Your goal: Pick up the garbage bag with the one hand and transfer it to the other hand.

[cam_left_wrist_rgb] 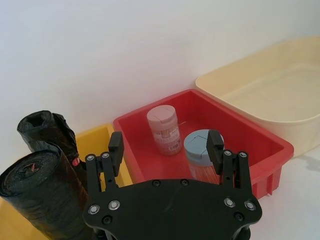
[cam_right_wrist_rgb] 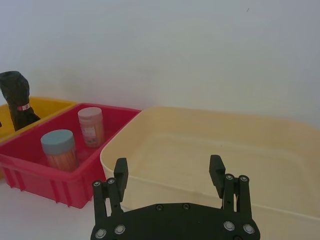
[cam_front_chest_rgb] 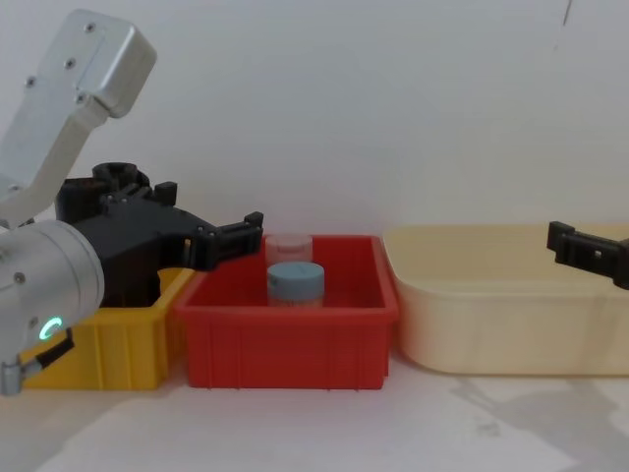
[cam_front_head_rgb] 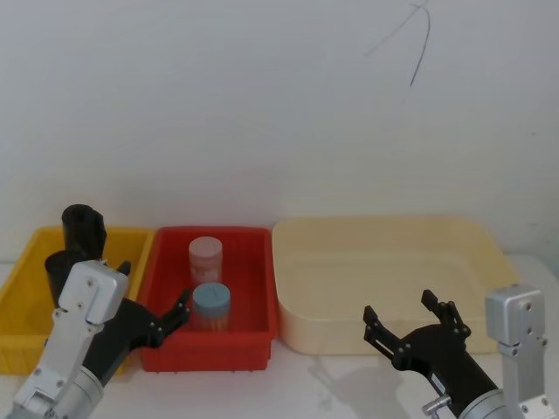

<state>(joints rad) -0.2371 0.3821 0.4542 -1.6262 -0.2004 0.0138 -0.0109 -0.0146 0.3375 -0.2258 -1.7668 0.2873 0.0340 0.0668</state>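
The garbage bag [cam_left_wrist_rgb: 40, 195], a plain matte-black roll, stands upright in the yellow bin [cam_left_wrist_rgb: 97, 137]. My left arm partly hides the bag [cam_front_head_rgb: 63, 264] in the head view. Behind it stands a similar black roll [cam_left_wrist_rgb: 42, 130] with a small red mark. My left gripper [cam_left_wrist_rgb: 165, 140] is open and holds nothing. It hovers beside the rolls, over the edge between the yellow and red bins [cam_front_head_rgb: 155, 281]. My right gripper [cam_front_head_rgb: 398, 305] is open and holds nothing, low in front of the cream tub [cam_front_head_rgb: 384, 236], far from the bag.
A red bin [cam_front_head_rgb: 253, 244] in the middle holds a pink-lidded jar [cam_front_head_rgb: 207, 253] and a blue-lidded jar [cam_front_head_rgb: 211, 301]. The large cream tub sits to its right. A white wall runs close behind all three containers. Bare white table lies in front.
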